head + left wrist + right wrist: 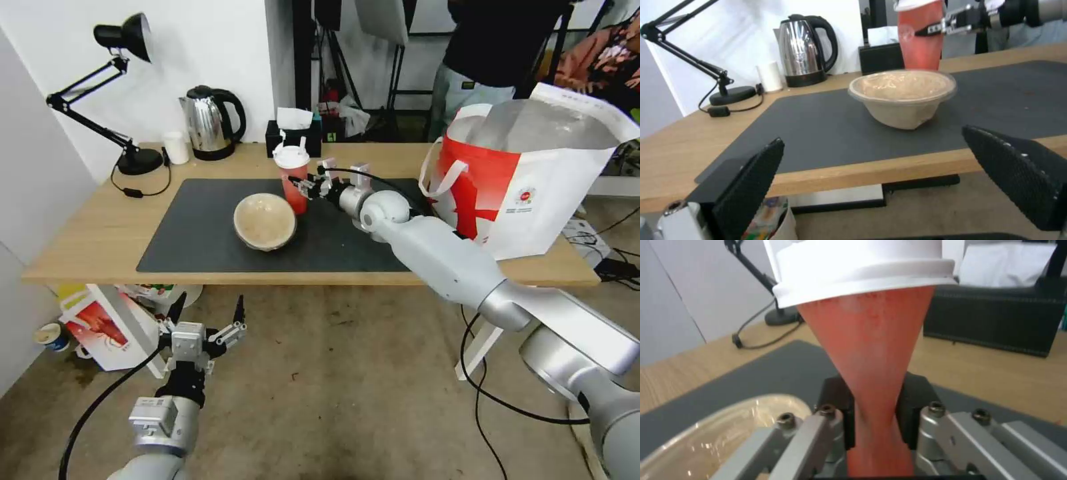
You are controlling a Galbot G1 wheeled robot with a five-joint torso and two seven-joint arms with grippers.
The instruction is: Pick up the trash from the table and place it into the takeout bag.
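Cup (871, 373) squeezed in right gripper (873, 416) beside bowl (265, 221).

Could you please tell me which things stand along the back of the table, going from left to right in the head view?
Black desk lamp → small white cup → steel kettle → black tissue box → takeout bag at the table's right end.

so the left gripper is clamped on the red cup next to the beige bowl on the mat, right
No, it is the right gripper clamped on the red cup; the right wrist view shows it. The left gripper is held open in front of the table. The cup does stand beside the beige bowl on the mat.
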